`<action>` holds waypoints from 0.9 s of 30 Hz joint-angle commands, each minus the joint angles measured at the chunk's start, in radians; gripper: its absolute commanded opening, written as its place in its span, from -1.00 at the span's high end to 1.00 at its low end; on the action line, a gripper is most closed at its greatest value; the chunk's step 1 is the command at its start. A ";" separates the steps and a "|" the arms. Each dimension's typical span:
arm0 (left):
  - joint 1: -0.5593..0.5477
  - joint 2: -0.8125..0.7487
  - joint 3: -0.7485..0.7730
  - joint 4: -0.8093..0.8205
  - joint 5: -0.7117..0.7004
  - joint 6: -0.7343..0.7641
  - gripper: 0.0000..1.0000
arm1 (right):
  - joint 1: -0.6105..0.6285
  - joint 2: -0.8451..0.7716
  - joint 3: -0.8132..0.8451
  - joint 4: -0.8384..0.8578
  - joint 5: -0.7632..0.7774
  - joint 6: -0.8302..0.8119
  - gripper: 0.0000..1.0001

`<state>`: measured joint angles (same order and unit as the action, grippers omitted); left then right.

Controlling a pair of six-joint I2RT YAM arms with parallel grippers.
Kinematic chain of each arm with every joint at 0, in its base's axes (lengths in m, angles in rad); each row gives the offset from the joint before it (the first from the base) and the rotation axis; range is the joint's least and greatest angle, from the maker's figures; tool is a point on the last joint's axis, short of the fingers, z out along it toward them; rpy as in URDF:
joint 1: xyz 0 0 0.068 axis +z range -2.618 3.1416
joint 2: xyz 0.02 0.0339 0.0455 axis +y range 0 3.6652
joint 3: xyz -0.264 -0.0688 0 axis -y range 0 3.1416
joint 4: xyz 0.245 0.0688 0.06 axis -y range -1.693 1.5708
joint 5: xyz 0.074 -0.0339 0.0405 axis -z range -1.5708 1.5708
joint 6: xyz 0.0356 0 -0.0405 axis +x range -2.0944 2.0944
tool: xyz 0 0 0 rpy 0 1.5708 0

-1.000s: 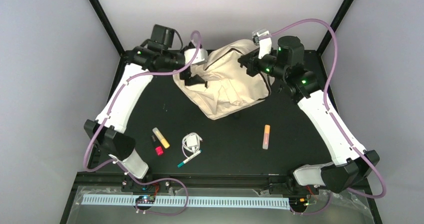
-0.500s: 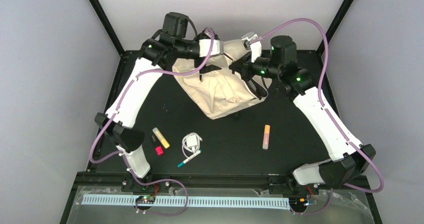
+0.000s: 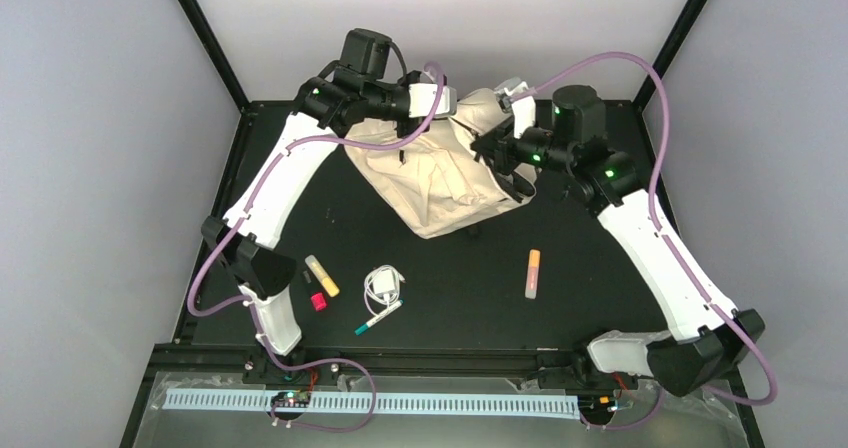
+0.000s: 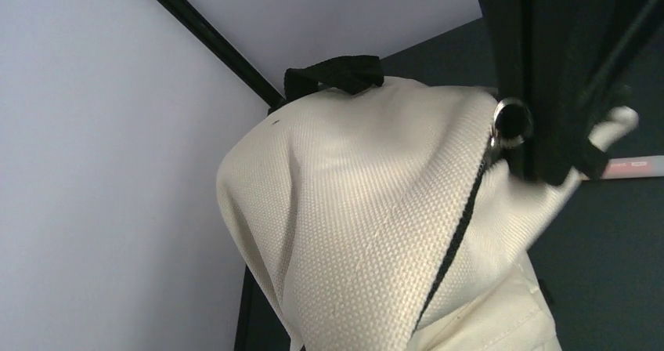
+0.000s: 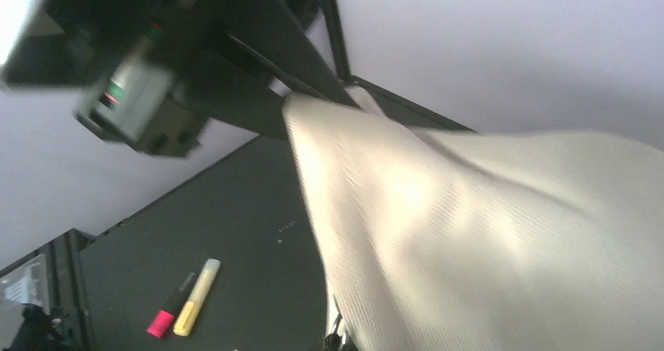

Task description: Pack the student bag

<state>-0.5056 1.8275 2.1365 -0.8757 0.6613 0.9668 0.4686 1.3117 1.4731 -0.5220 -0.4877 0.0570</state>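
Table (image 3: 460, 278): black, carries every item below.

Bag (image 3: 440, 183): cream cloth with a dark zipper, at the far middle of the table, its top lifted between the two claws.

Left claw (image 4: 560, 163): clamped on a fold of the bag beside the zipper pull.

Right claw (image 3: 497, 140): at the bag's right edge, grip cannot be told.

White cable (image 3: 385, 286): coiled, near side.

Orange marker (image 3: 533, 273): alone, to the right.

Yellow highlighter (image 3: 322, 275): left of the cable.

Green-tipped pen (image 3: 378, 317): just beside the cable.

Red-capped marker (image 3: 318, 301): just beside the highlighter.
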 commanded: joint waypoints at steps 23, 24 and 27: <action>0.182 -0.195 -0.172 -0.082 0.057 -0.055 0.97 | -0.328 -0.124 -0.556 0.207 -0.137 0.178 0.98; 0.182 -0.206 -0.198 -0.095 0.064 -0.030 0.97 | -0.328 -0.126 -0.522 0.195 -0.136 0.170 0.98; 0.180 -0.236 -0.242 -0.123 0.080 0.045 0.57 | -0.327 -0.128 -0.389 0.136 -0.127 0.149 0.98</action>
<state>-0.3393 1.6531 1.9301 -0.9371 0.7094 0.9165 0.1570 1.1946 0.9382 -0.3225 -0.6270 0.2222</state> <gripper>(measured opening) 0.052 0.014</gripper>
